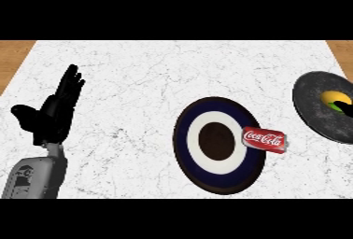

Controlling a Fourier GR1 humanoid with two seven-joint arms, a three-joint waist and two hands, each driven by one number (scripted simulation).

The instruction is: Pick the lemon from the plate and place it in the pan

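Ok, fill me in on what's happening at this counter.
The lemon lies in the dark pan at the right edge, with something black, seemingly the right hand's fingers, over it. The plate at centre holds no lemon; a red Coca-Cola can lies on its right rim. The left hand rests open at the left, fingers up.

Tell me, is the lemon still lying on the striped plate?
No. The lemon lies in the dark pan at the right, and the plate carries only a red can at its rim.

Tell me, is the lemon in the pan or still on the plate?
In the pan: the lemon lies on its dark surface at the right edge. The plate carries only a red can on its rim.
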